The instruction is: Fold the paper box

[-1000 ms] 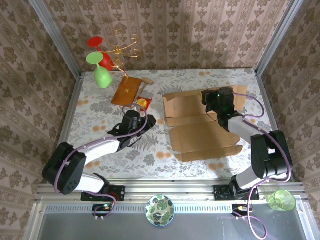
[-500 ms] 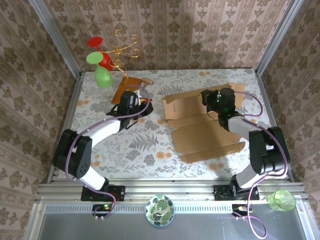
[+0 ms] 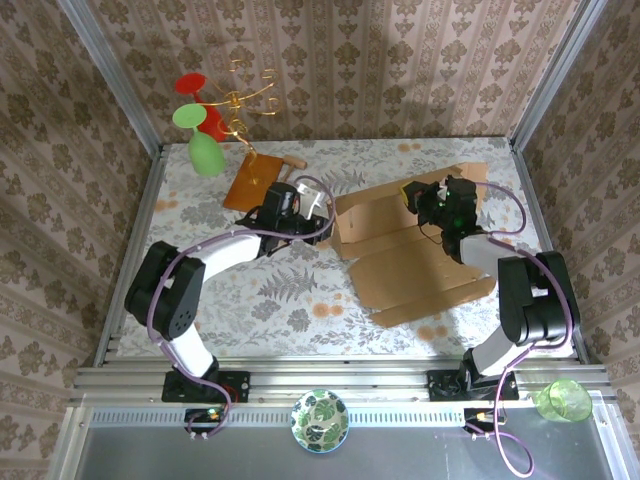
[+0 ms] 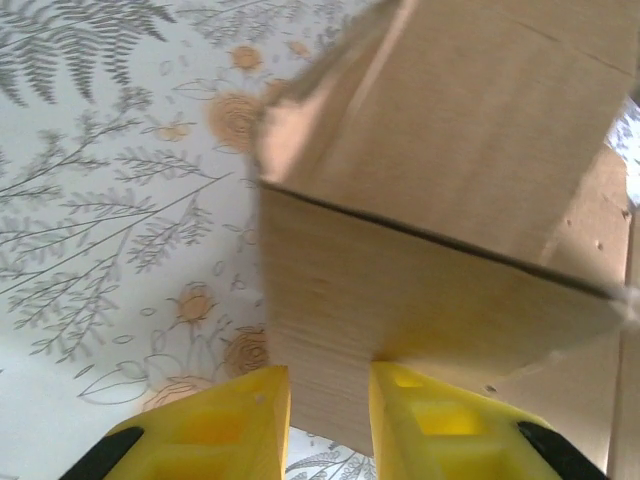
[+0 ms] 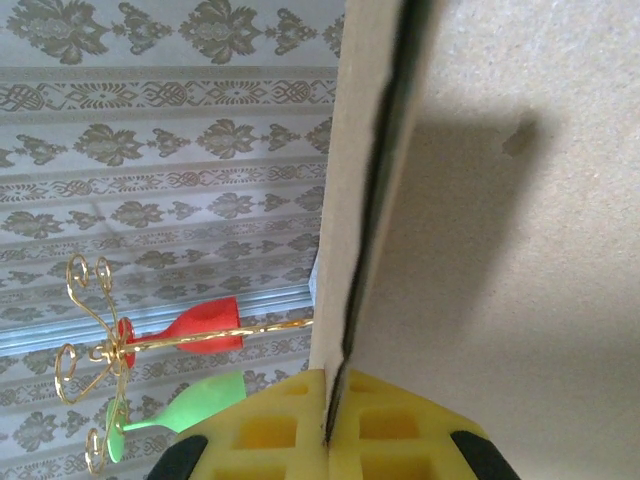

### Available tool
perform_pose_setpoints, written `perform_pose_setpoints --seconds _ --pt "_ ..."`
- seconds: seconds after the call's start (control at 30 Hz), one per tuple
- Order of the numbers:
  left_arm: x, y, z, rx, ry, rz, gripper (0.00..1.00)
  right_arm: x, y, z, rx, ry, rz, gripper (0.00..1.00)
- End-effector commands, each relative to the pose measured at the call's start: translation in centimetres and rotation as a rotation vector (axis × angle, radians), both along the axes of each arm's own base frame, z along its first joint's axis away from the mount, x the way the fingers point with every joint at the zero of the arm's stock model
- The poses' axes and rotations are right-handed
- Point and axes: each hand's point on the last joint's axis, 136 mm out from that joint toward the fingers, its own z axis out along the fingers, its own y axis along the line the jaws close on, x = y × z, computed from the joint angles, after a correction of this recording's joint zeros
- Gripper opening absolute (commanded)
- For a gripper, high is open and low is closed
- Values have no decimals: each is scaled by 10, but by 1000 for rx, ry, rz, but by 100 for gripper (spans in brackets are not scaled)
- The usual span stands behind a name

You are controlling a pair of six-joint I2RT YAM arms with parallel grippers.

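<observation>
Light-brown die-cut cardboard paper box [image 3: 415,265] lies partly unfolded on the right half of the floral-patterned counter [image 3: 250,300]. Left gripper [image 4: 330,385]: yellow fingers narrowly parted, at the box's raised left flap. Right gripper [image 5: 330,405]: fingers almost together, pinching an upright panel edge at the box's far side.

Showing plain lt-brown cardboard on paper box [image 3: 415,265]; spreading white w/ grey ferns & orange blooms across desk [image 3: 250,300]; flashing yellow on left end effector [image 4: 330,400] & right end effector [image 5: 327,398]; displaying red glass [image 3: 192,85], green glass [image 3: 205,150], gold wire stand [image 3: 250,98]; repeating beige damask on walls [image 3: 350,60].
</observation>
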Motion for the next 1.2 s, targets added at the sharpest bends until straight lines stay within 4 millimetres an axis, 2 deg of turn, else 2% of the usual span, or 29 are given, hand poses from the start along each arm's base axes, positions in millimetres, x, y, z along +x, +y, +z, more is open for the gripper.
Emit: perform_pose_setpoints --seconds 0.0,0.33,0.63,0.8,1.0,1.17 --pt "-1 -11 13 -19 -78 -76 28 0 3 -4 -17 -26 45 0" --pt "-13 -26 19 -56 -99 -133 30 2 1 -5 -7 -28 55 0" --pt "-30 -26 20 -81 -84 -191 35 7 0 2 -11 -52 94 0" --pt "-40 -29 20 -109 -60 -234 39 6 3 -1 -15 -52 133 0" --pt "-54 -33 28 -156 -46 -310 39 2 0 0 -21 -63 158 0" --pt "-59 -32 33 -166 -47 -350 43 3 0 8 -25 -86 192 0"
